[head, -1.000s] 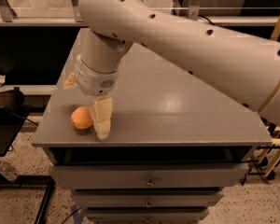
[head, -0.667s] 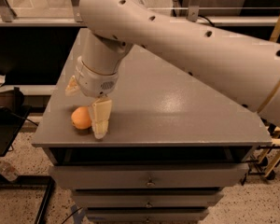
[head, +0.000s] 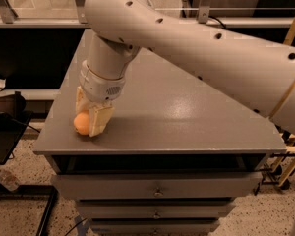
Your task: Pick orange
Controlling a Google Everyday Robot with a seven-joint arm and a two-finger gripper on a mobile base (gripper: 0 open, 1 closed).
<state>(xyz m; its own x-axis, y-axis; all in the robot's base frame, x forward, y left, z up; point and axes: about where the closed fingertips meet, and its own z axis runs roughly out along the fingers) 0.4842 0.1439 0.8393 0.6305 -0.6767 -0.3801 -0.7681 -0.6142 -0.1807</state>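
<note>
So my claw (head: 92,124) just dropped from beside the orange (head: 80,124) to right around it, near the front-left corner of the cabinet top (head: 187,117); can't tell if it's clamped yet, but the grab looks close.

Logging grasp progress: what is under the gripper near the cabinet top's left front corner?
The orange lies on the grey cabinet top, directly beneath the gripper. The gripper's body covers the orange's right and upper parts, so whether it is gripped cannot be seen.
</note>
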